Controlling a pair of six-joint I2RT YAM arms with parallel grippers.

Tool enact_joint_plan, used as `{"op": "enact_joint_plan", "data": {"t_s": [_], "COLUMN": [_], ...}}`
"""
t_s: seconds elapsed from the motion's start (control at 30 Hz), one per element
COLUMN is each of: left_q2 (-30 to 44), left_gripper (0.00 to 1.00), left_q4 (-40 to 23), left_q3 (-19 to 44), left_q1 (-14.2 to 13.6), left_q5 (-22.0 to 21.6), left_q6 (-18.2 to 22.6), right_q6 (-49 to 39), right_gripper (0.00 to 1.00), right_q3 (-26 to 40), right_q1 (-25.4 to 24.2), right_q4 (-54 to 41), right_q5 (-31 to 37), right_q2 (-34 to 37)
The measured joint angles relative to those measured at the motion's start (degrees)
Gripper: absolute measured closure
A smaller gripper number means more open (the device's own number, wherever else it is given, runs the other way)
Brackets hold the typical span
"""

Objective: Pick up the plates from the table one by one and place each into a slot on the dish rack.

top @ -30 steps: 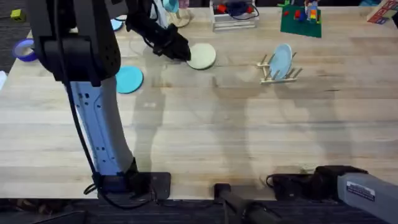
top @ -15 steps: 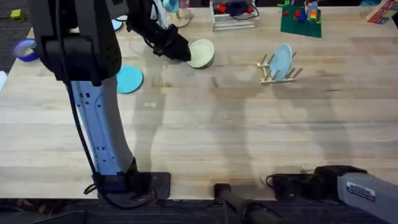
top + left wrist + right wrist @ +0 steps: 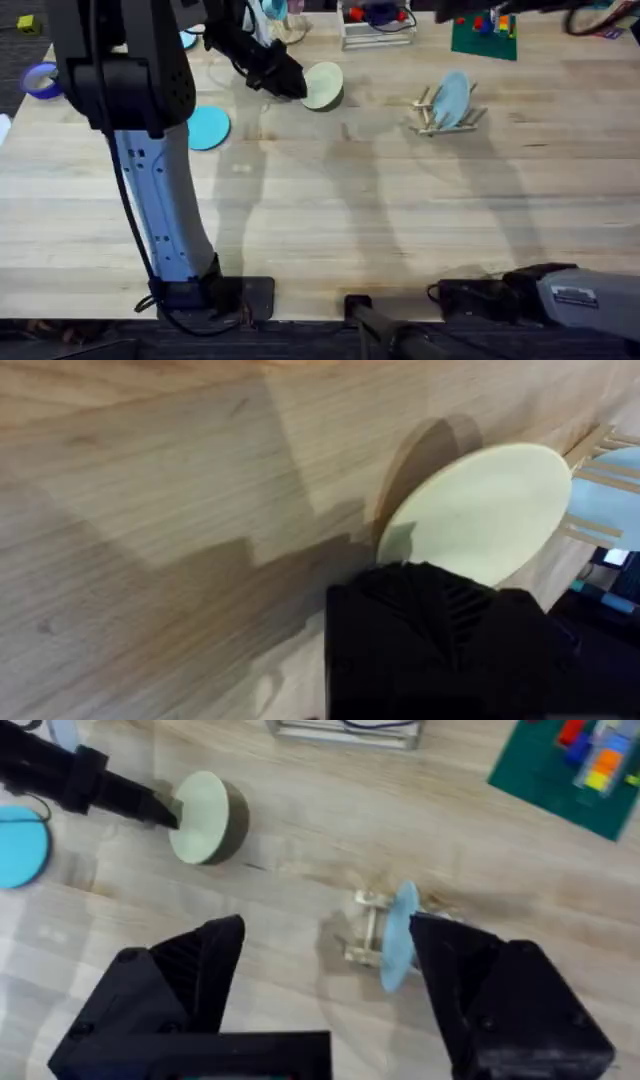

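From above, the table [image 3: 330, 210] has a wooden dish rack [image 3: 446, 112] toward the far right, with a pale blue plate [image 3: 452, 98] standing up in one of its slots. A turquoise plate [image 3: 208, 128] lies flat on the left, partly hidden behind the tall left arm. That arm rises from its base at the lower left and reaches to the far side, where the left gripper [image 3: 292, 85] is closed on the edge of the cream plate [image 3: 324, 85], which is tipped up off the wood. A green board [image 3: 484, 32] with bright blocks and a white slatted crate [image 3: 376, 28] sit along the far edge, and a roll of purple tape [image 3: 40, 80] lies at the far left. In the left wrist view, the cream plate [image 3: 478, 512] sticks out past the black fingers, tilted, with its shadow on the table [image 3: 150, 510]; rack sticks show just behind it. In the right wrist view, the right gripper [image 3: 330, 970] hangs high with its fingers spread wide and nothing in them. Below it are the rack [image 3: 372, 935] with the blue plate [image 3: 400, 935], the cream plate [image 3: 200, 817] held by the left gripper [image 3: 165, 815], and the turquoise plate [image 3: 22, 845].
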Motion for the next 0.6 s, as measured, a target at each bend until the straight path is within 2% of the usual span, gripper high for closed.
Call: {"op": "enact_joint_plan", "data": {"t_s": [0.2, 0.4, 0.6], "left_q2": [0.00, -0.01, 0.00], "left_gripper": [0.959, 0.960, 0.960], "left_q4": [-0.05, -0.05, -0.05], "left_q3": [0.07, 0.07, 0.07], "left_q1": [-0.04, -0.04, -0.04], "left_q5": [-0.09, -0.11, -0.13], "left_q6": [-0.02, -0.04, -0.20], "right_q6": [0.42, 0.83, 2.77], "right_gripper": [0.008, 0.006, 0.007], "right_q3": [0.00, 0.00, 0.00], "right_q1": [2.33, 2.50, 2.50], "right_q4": [5.29, 9.60, 13.51], "right_q5": [-2.63, -8.59, -10.98], "right_q2": [5.58, 11.99, 18.94]}}
